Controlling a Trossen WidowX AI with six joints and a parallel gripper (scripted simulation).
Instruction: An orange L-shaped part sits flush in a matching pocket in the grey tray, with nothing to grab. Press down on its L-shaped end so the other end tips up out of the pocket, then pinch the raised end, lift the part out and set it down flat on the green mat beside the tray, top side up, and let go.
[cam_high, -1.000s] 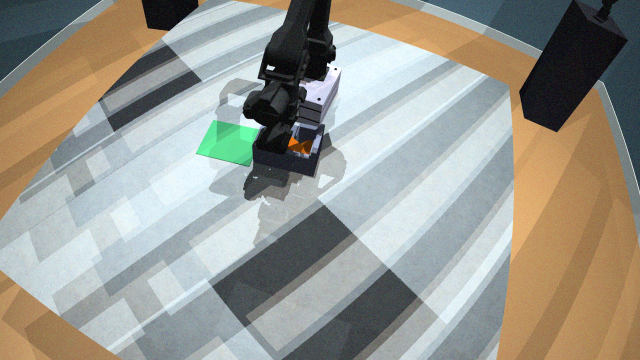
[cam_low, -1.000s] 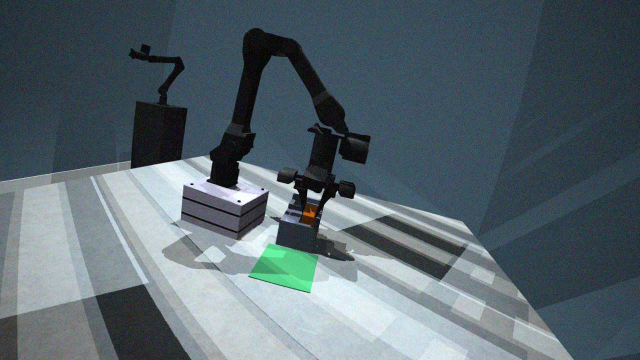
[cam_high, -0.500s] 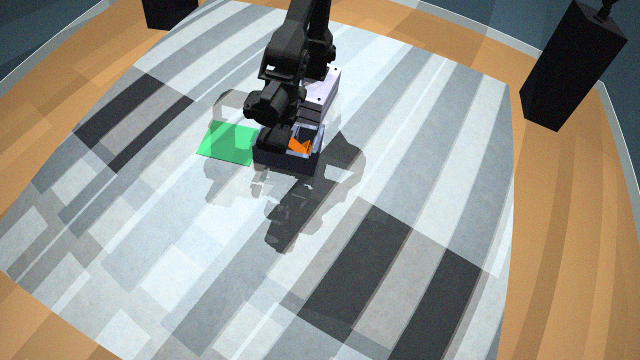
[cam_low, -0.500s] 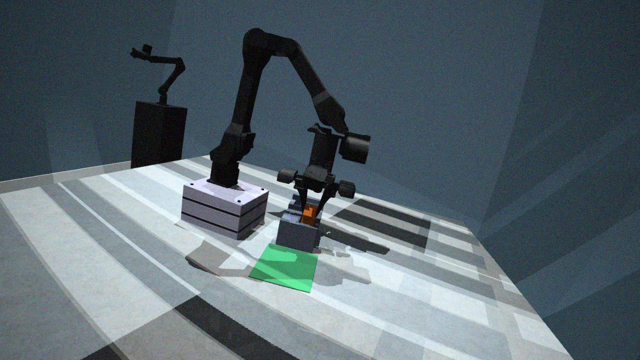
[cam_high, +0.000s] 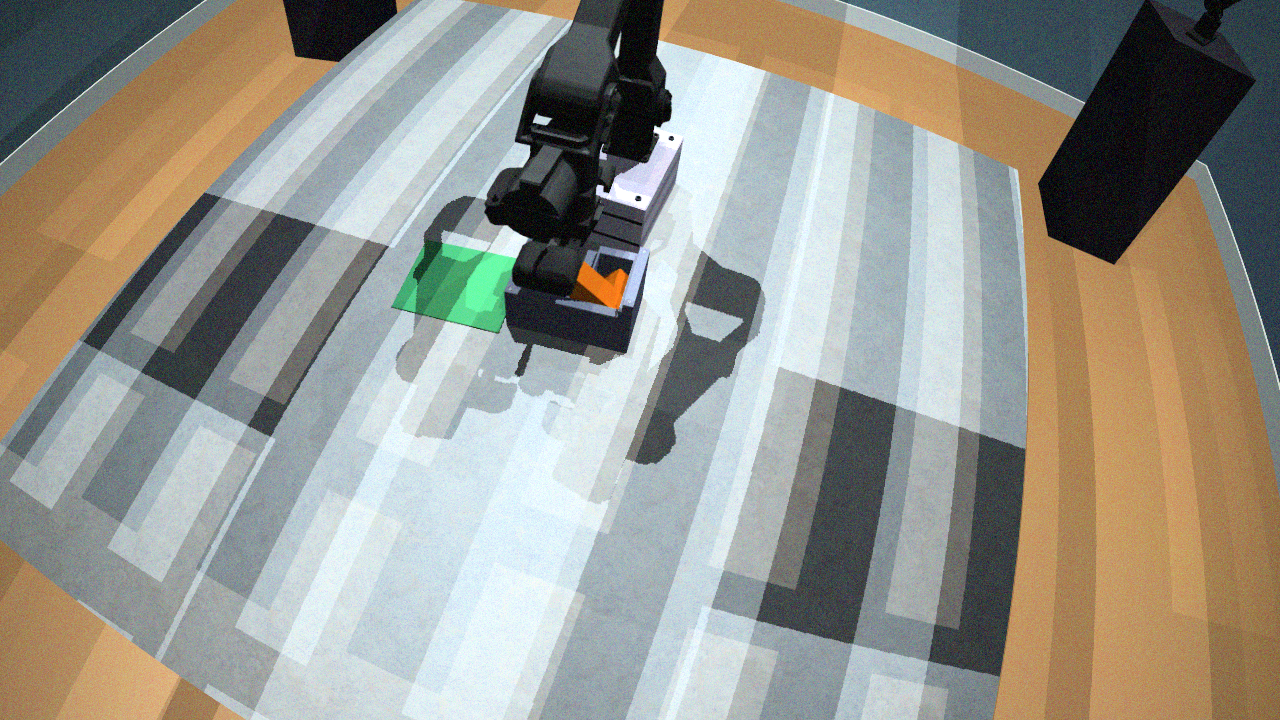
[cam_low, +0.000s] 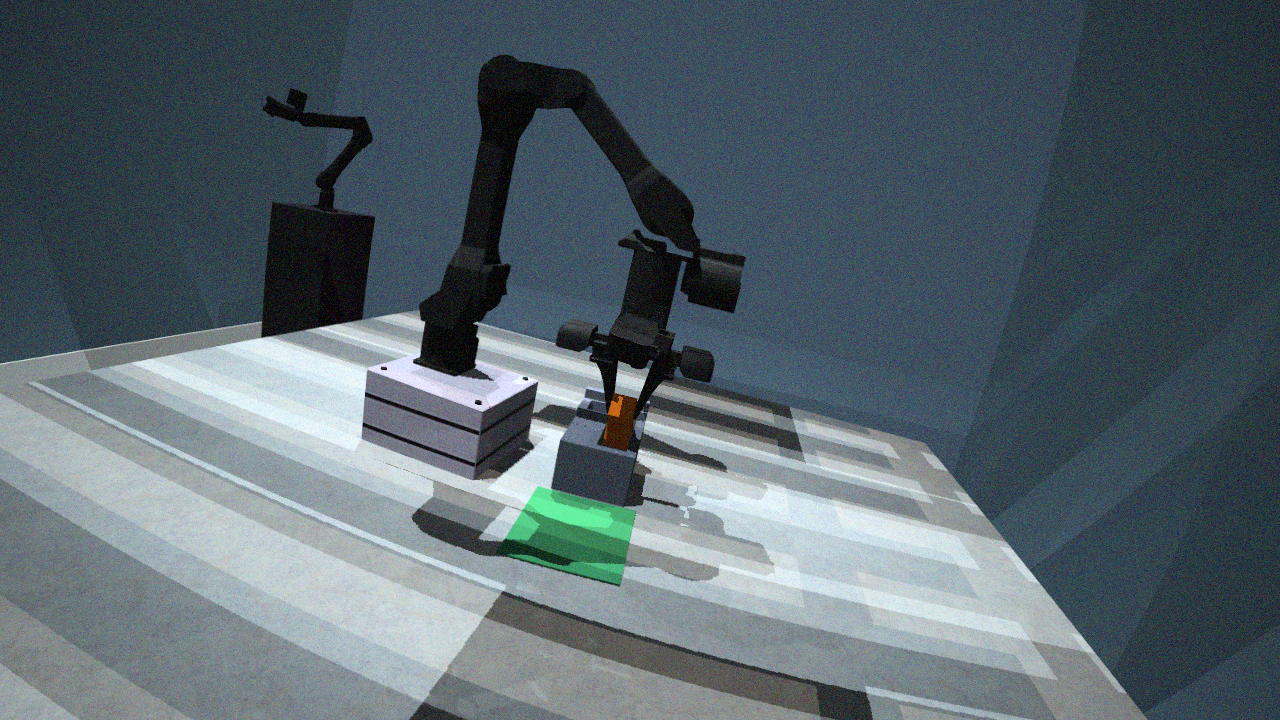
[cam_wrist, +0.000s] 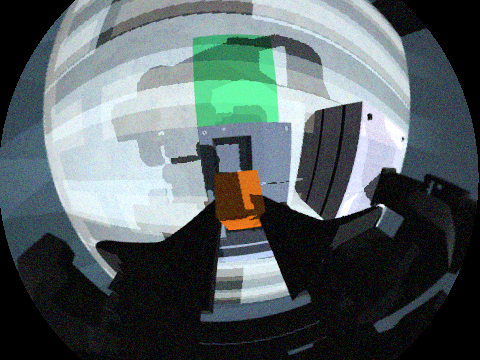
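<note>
The orange L-shaped part (cam_high: 601, 284) (cam_low: 619, 422) (cam_wrist: 239, 196) is tipped up steeply in the pocket of the grey tray (cam_high: 567, 318) (cam_low: 590, 465) (cam_wrist: 272, 148), one end raised above the rim. My gripper (cam_low: 623, 400) (cam_wrist: 238, 202) points straight down over the tray and is shut on the raised end of the part. In the top view the arm hides the fingers. The green mat (cam_high: 458, 288) (cam_low: 569, 534) (cam_wrist: 236, 82) lies flat against the tray's side, with nothing on it.
The arm's pale base block (cam_high: 646, 189) (cam_low: 447, 413) (cam_wrist: 374, 154) stands close behind the tray. Two dark pillars (cam_high: 1140, 134) (cam_low: 315, 266) stand at the table's far edges, one of them carrying a small arm.
</note>
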